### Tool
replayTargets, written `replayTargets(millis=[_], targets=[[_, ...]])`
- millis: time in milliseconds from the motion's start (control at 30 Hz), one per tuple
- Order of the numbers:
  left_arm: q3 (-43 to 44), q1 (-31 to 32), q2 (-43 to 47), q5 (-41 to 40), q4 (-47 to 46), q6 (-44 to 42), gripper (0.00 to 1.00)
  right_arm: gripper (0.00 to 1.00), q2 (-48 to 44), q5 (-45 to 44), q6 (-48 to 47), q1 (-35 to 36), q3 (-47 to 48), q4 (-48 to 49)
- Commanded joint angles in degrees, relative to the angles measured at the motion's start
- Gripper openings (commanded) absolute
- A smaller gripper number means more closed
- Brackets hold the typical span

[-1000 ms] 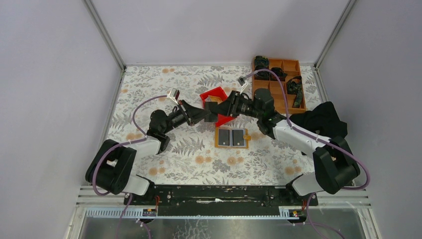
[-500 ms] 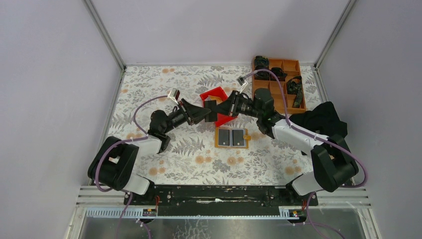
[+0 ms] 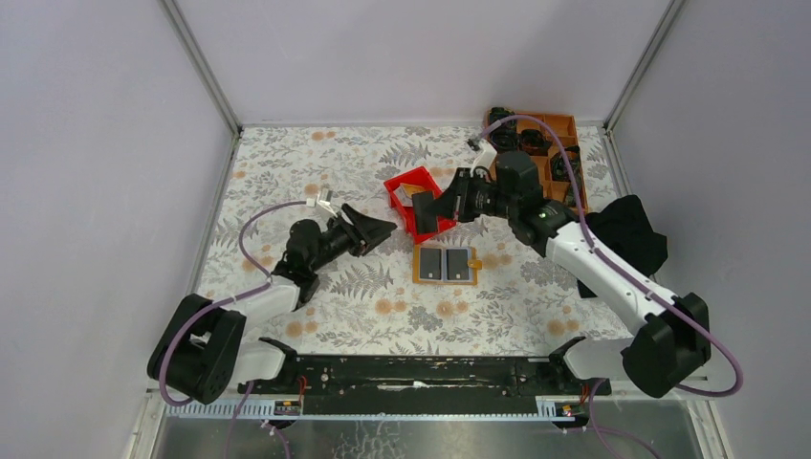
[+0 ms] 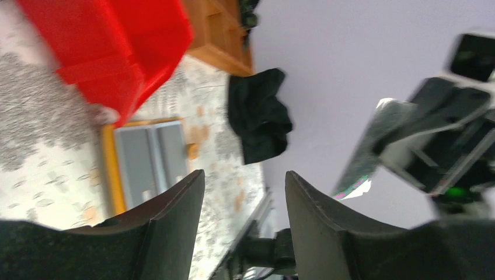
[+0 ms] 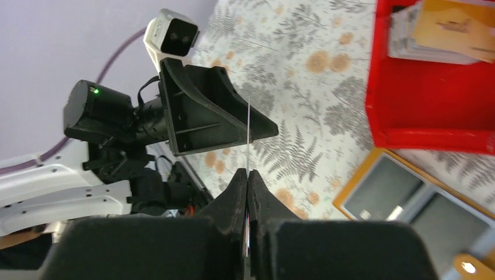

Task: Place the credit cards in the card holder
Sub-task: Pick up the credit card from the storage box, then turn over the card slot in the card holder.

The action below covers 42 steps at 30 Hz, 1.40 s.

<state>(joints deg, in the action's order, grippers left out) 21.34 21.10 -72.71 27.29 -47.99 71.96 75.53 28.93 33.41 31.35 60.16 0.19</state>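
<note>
The right claw (image 5: 247,173), arm outstretched, pinches a credit card (image 5: 249,134) edge-on; the left claw (image 4: 245,175), held low, gapes empty.

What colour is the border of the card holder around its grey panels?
Tan-orange; the card holder shows best in the top external view.

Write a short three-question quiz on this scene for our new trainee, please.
1. Fill in: the card holder lies flat and ___ (open or closed).
2. The right tool grips: A the card holder; B a credit card; C the red bin.
3. True or false: the left tool holds a card.
Key: 1 open; 2 B; 3 false.
</note>
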Motion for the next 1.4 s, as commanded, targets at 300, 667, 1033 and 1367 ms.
replayTargets(millis=[300, 667, 1033, 1367], targets=[[8.6, 15.3, -3.1, -16.9, 29.4, -22.3, 0.44, 0.0, 1.5, -19.9, -10.9, 0.2, 5.4, -34.9], [17.5, 21.8, -11.3, -22.8, 37.6, -27.9, 0.35, 0.0, 10.2, -27.6, -12.2, 2.3, 10.3, -41.3], [24.8, 24.5, -19.1, -25.5, 41.4, -30.1, 0.32, 0.0, 16.5, -36.0, -13.1, 5.8, 12.1, -42.6], [24.8, 25.4, -21.8, -27.4, 42.3, -30.3, 0.32, 0.0, 19.4, -40.6, -12.6, 8.3, 10.2, -39.7]])
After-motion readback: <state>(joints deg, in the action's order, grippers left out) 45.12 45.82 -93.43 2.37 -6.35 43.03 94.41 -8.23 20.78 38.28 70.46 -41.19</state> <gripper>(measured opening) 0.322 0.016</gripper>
